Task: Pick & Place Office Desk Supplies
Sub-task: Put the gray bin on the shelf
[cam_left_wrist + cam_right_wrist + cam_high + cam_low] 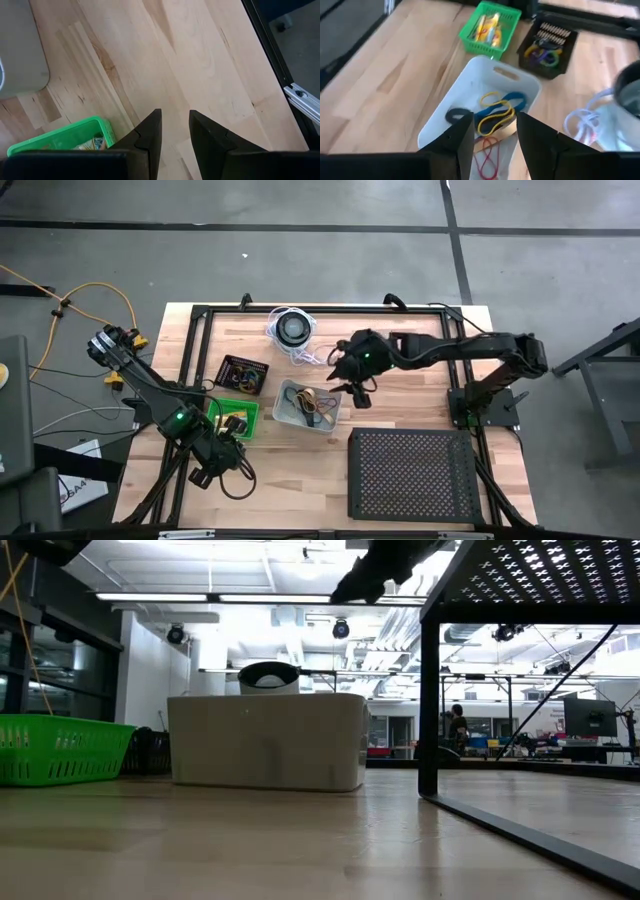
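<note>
The right gripper [492, 131], fingers spread and empty, hangs tilted above the edge of the white plastic bin [283, 409] at table centre. The thin rubber-band loops [496, 116] (yellow, blue, dark, red) lie limp in a tangle on the bin floor, below and to one side of the claw. The left gripper [175, 131], partly open and holding nothing, waits over bare wood beside the green mesh basket [250, 412], so the right arm is judged nearer.

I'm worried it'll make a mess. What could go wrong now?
The right gripper hangs open over the edge of the white bin of rubber bands; coming down off-centre, it might hit the rim and tip it. The bands overlap, so it could snag several together. The left gripper sits beside the green basket and might nudge it.
</note>
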You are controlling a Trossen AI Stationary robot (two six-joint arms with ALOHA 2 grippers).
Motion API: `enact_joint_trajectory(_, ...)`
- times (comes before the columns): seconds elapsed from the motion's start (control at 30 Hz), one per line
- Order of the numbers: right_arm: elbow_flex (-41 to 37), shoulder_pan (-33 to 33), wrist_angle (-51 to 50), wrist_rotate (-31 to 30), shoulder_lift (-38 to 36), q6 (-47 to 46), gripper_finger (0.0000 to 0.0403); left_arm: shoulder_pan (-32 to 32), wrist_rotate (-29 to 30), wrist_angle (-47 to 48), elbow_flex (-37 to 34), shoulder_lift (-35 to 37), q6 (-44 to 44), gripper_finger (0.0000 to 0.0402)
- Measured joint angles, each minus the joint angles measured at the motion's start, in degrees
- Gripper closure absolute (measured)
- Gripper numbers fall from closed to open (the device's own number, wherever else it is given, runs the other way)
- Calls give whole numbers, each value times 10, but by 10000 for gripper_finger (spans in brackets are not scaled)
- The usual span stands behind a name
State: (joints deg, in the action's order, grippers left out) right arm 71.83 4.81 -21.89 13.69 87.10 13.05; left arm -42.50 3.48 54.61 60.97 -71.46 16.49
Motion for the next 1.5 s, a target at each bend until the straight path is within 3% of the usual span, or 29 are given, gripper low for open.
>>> enact_joint_trajectory(0.4, 0, -15, 3, -2, 14, 26, 266, 0, 0, 0, 0, 0, 0, 309)
enact_joint_trajectory(0.7, 0, -27, -2, 38, 14, 154, 266, 0, 0, 0, 0, 0, 0, 309)
enact_joint_trajectory(0.97, 0, -20, -11, 46, 15, 198, 266, 0, 0, 0, 0, 0, 0, 309)
enact_joint_trajectory(1.23, 11, -41, 25, 21, 23, 142, 266, 0, 0, 0, 0, 0, 0, 309)
enact_joint_trajectory(1.5, 10, -91, 93, -110, 47, 4, 266, 0, 0, -2, 0, 0, 0, 309)
